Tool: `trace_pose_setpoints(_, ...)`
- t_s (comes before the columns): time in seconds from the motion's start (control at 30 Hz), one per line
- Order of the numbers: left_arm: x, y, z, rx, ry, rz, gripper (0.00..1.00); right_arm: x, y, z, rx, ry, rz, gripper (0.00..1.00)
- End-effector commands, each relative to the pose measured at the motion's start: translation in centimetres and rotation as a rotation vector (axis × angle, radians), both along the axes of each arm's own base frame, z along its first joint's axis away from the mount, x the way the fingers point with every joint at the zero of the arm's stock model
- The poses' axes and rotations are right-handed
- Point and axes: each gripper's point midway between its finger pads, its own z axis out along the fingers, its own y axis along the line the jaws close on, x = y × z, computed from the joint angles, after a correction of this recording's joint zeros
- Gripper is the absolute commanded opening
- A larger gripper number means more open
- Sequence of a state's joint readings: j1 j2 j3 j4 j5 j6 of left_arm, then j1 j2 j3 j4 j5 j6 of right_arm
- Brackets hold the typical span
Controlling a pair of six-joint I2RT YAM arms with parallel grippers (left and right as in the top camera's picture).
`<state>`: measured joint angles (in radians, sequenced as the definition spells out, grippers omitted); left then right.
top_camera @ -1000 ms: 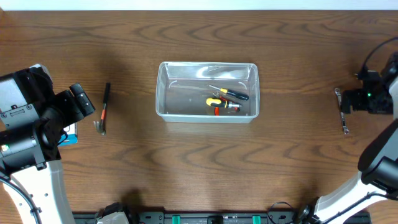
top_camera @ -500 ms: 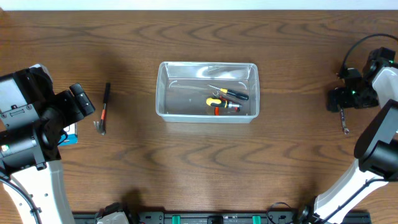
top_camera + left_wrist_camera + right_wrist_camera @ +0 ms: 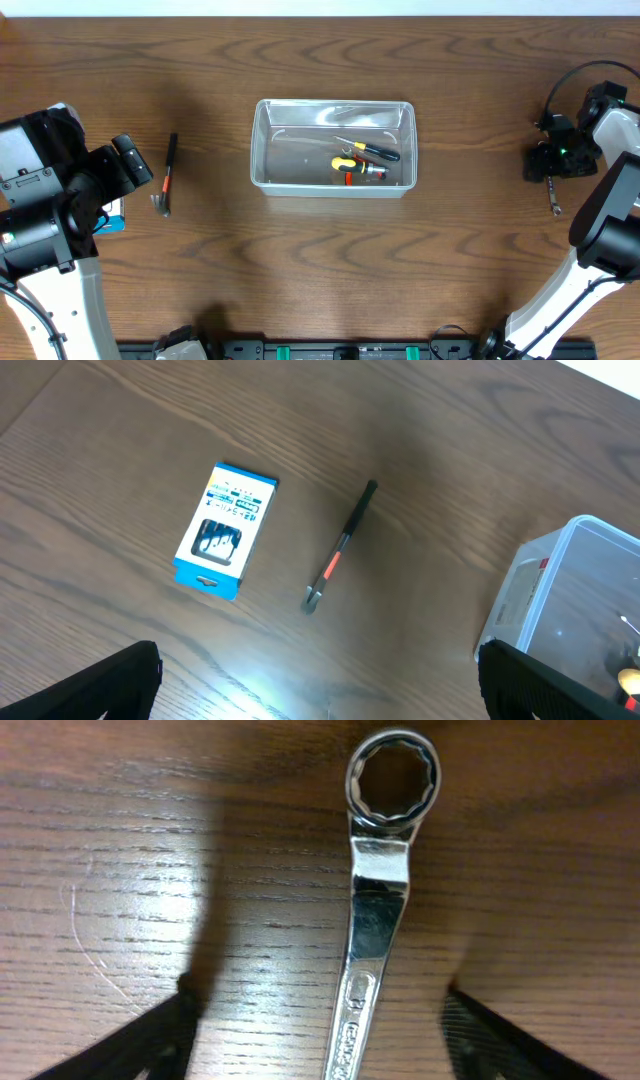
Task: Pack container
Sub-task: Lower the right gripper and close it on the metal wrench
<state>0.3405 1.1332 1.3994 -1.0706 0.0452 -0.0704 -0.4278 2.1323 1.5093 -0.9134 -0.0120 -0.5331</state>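
Near left, the blue-and-white box [image 3: 225, 528] lies on the bench [image 3: 320, 260], a slim black-and-orange tool [image 3: 340, 550] near it. The left gripper [image 3: 320, 675] hangs wide open, empty. At right, the right gripper [image 3: 320, 1020] is spread open and straddles the wrench [image 3: 380, 910] without touching it. Farther, mid-bench, sits the container [image 3: 262, 150], with small tools [image 3: 362, 158] inside.

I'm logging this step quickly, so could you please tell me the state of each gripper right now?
Left gripper: open, holding nothing.
Right gripper: open, one finger on either side of the wrench, not gripping it.
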Motion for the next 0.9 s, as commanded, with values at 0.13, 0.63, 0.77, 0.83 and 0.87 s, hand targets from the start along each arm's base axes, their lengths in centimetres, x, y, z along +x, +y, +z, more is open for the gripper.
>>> trace_pose_setpoints(0.13,0.07,0.21,0.56,0.014,-0.008,-0.004,0.98,0.42,0.24,-0.31,0.029,-0.011,-0.007,0.52)
trace_pose_setpoints(0.63,0.07,0.21,0.56,0.014,-0.008,-0.005,0.98,0.41,0.24,-0.31,0.03,-0.01,-0.027,0.18)
trace_pose_setpoints(0.77,0.07,0.21,0.56,0.014,-0.008,-0.005,0.98,0.42,0.23,-0.31,0.03,-0.011,-0.034,0.17)
trace_pose_setpoints(0.83,0.07,0.21,0.56,0.014,-0.008,-0.005,0.98,0.42,0.23,-0.31,0.03,-0.011,-0.034,0.16)
trace_pose_setpoints(0.87,0.07,0.21,0.56,0.014,-0.008,-0.005,0.98,0.42,0.23,-0.31,0.03,-0.011,-0.034,0.16)
